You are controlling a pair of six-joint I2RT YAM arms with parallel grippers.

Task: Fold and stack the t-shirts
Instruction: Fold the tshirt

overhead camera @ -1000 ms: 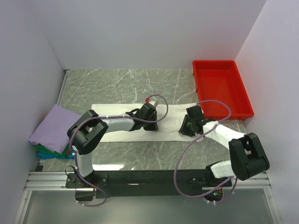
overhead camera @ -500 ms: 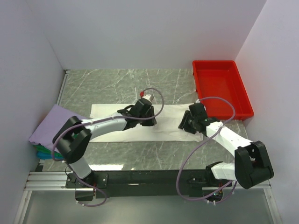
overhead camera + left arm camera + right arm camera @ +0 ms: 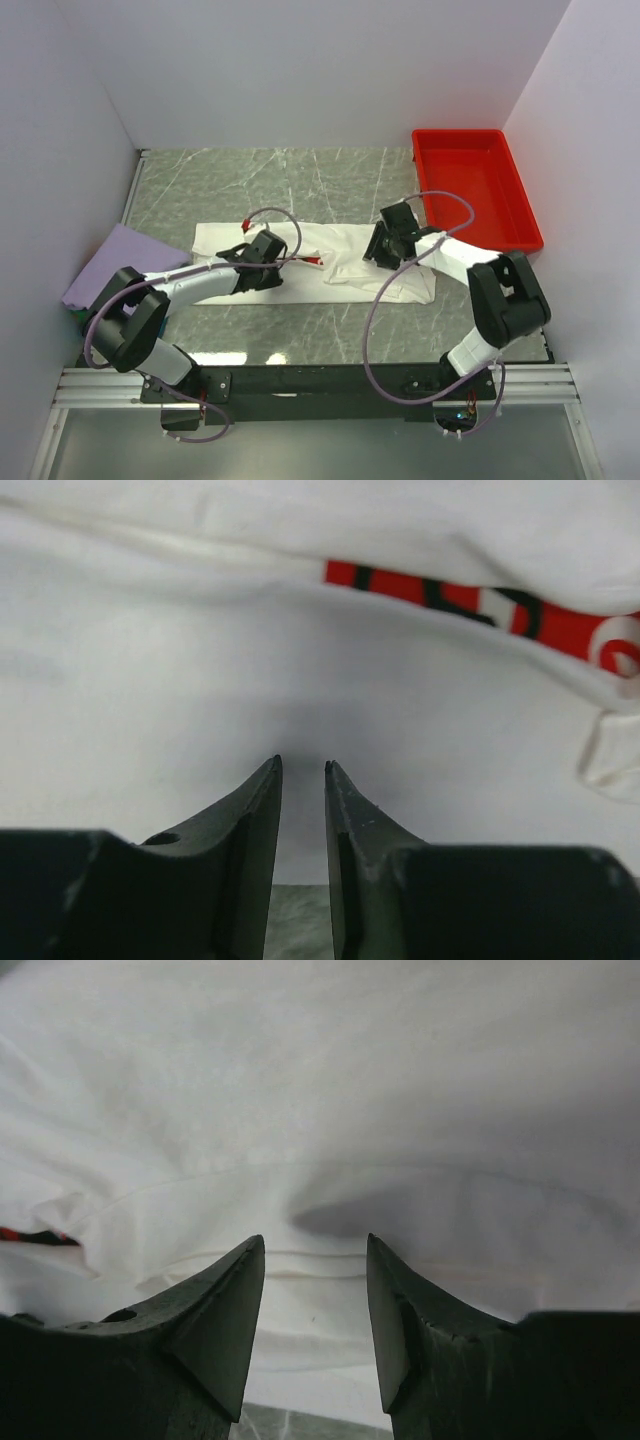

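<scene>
Table (image 3: 300, 185): grey marbled top, white walls on three sides.
White t-shirt (image 3: 340, 245) (image 3: 150, 680) (image 3: 320, 1080): lies spread crosswise in the middle of the table, partly folded, with the right end bunched into soft layers.
Red print (image 3: 313, 262) (image 3: 400, 585): only a narrow strip shows, peeping from under a turned-over edge of cloth near the shirt's middle.
Left gripper (image 3: 268, 265) (image 3: 302, 764): low over the left half of the white shirt, just left of the print strip. The jaws stand a narrow slit apart with nothing between them, and bare cloth lies beyond the tips.
Right gripper (image 3: 383, 247) (image 3: 315, 1240): over the right half of the shirt, near the creased folds. The jaws are spread well apart and hold nothing.
Lavender shirt (image 3: 120, 268): folded at the table's left edge, almost touching the white one, on top of a pile whose lower layers barely show.
Red tray (image 3: 470, 190): at the far right of the table, close to the shirt's right end.
</scene>
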